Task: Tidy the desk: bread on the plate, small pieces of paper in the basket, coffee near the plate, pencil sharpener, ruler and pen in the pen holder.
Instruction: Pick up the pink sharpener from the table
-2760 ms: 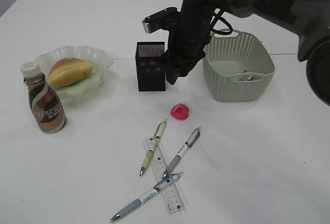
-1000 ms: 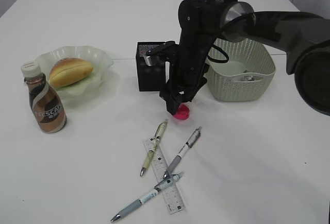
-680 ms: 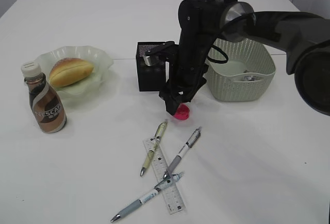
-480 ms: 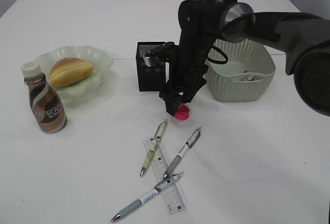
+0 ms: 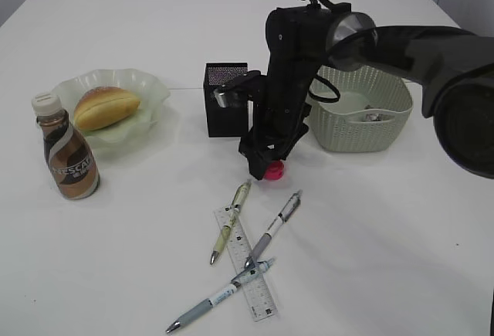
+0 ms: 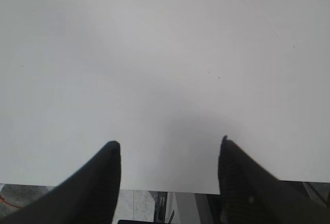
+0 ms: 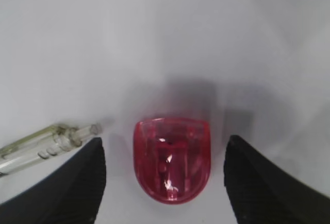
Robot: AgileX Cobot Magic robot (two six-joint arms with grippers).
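Observation:
The pink pencil sharpener [image 5: 274, 169] lies on the table in front of the black mesh pen holder [image 5: 225, 99]. My right gripper [image 5: 265, 158] is open and low over it; in the right wrist view the sharpener [image 7: 171, 159] sits between the two fingers [image 7: 165, 152], apart from both. Three pens [image 5: 231, 219] [image 5: 272, 227] [image 5: 220, 295] and a clear ruler [image 5: 248, 263] lie nearer the front. The bread [image 5: 106, 106] is on the green plate [image 5: 151, 86], the coffee bottle [image 5: 68, 150] beside it. The basket [image 5: 356, 112] holds paper. My left gripper [image 6: 167, 147] is open over bare table.
A pen's end [image 7: 46, 140] lies just left of the sharpener in the right wrist view. The left wrist view shows the table's near edge [image 6: 165, 190] and floor beyond.
My right arm came down from beside the pen holder to the sharpener and has sunk a little lower around it. Nothing else has moved.

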